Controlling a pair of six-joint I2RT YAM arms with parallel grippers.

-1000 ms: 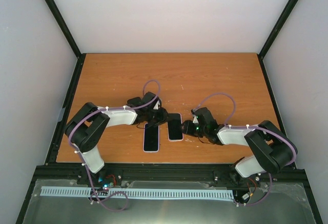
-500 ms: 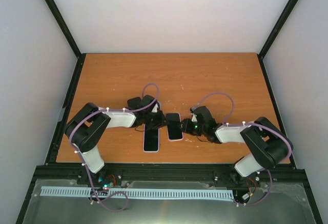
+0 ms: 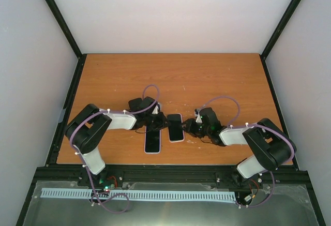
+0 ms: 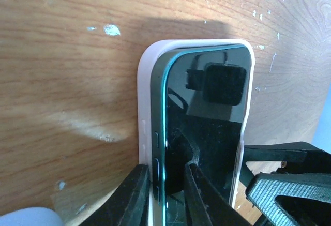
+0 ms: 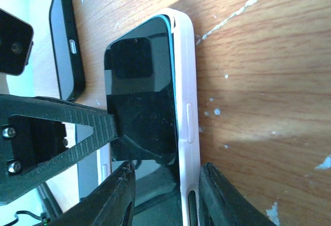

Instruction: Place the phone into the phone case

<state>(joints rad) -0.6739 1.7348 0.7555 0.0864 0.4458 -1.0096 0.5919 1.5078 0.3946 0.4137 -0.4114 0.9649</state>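
Observation:
The phone (image 3: 175,127) is dark-screened with a teal edge and lies in the pale pink phone case (image 3: 181,129) on the table, between my two grippers. In the left wrist view the phone (image 4: 181,81) has its left teal edge riding above the case (image 4: 145,107) wall. My left gripper (image 4: 164,171) is shut on that edge, one finger outside the case and one on the screen. My right gripper (image 5: 166,171) straddles the opposite side, one finger on the phone (image 5: 139,91) and one against the case (image 5: 186,81) wall.
A second dark phone (image 3: 152,140) lies just left of the first, close beside my left gripper (image 3: 161,125), and shows at the upper left as the second phone (image 5: 64,45). Bare orange-brown table (image 3: 181,76) stretches behind, with white walls around it.
My left gripper has come down to the phone's left edge and closed on it. The right gripper has stayed on the right edge with barely any shift.

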